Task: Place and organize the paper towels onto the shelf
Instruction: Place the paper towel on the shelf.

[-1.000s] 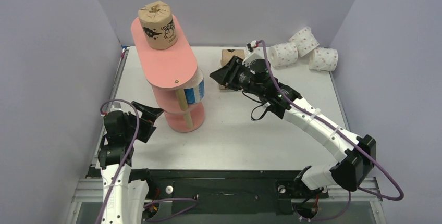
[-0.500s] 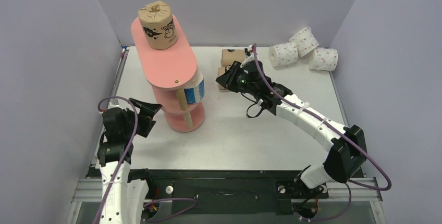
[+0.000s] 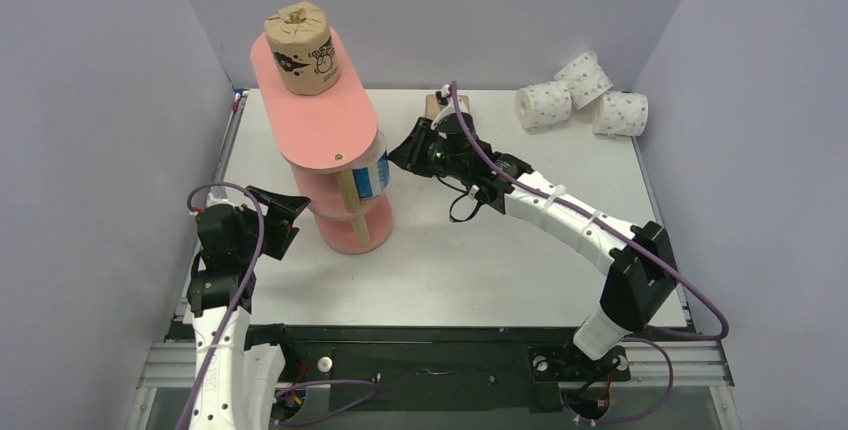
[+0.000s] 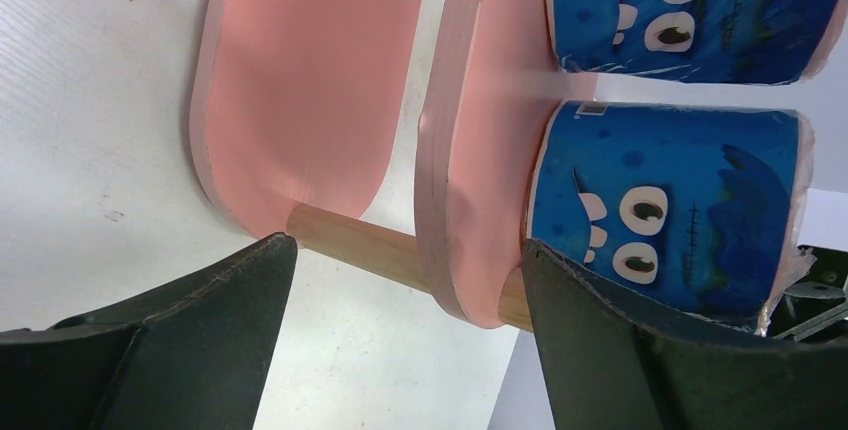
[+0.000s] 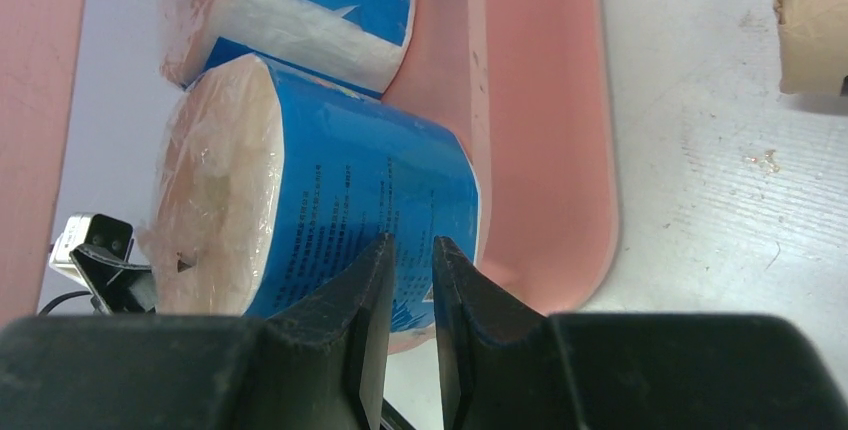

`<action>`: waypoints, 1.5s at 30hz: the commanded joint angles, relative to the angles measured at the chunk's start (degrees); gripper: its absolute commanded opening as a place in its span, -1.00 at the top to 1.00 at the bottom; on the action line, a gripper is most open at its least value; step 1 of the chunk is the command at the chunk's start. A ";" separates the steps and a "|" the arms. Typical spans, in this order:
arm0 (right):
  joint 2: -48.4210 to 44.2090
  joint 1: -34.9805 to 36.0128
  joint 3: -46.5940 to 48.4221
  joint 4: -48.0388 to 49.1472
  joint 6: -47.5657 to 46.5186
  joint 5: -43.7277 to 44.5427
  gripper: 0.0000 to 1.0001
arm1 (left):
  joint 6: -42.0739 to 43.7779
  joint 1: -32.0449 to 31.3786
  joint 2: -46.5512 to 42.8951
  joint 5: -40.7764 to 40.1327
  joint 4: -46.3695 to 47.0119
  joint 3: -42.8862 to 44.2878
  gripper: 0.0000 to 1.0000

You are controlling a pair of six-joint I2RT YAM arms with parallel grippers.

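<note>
The pink shelf (image 3: 315,115) stands at the left, with one brown paper towel roll (image 3: 300,47) upright on its top board. Two blue rolls (image 5: 330,220) (image 5: 310,10) lie on the middle board (image 4: 470,150). My right gripper (image 3: 398,153) (image 5: 411,242) is nearly shut and holds nothing; its tips are at the side of the nearer blue roll (image 3: 372,175). My left gripper (image 3: 285,215) (image 4: 407,242) is open, and its fingers point toward a wooden post (image 4: 350,240) and the middle board's rounded end. Three white dotted rolls (image 3: 545,103) lie at the back right.
Another brown roll (image 3: 436,105) (image 5: 815,20) sits on the table behind my right wrist, partly hidden. Purple walls close in the left, back and right sides. The right arm stretches diagonally across the table's middle.
My right arm swung left from the brown rolls on the table to the shelf's middle tier, and its jaws narrowed. The left jaws closed a little beside the shelf.
</note>
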 commanded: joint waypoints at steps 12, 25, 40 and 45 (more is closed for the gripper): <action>3.11 4.14 4.28 1.41 -0.93 -0.85 0.63 | -0.20 0.08 0.65 -0.31 2.92 3.29 -0.63; -0.53 1.55 0.63 2.65 -0.80 0.43 0.63 | -3.12 0.11 2.53 -1.87 5.57 5.47 -0.64; 5.60 0.20 9.27 1.28 -1.27 -2.02 0.61 | -3.62 0.13 6.86 -1.89 10.09 8.20 -0.55; 6.93 1.65 10.61 0.56 -1.62 -2.44 0.61 | -3.58 -0.03 7.19 -1.05 12.73 7.67 -0.50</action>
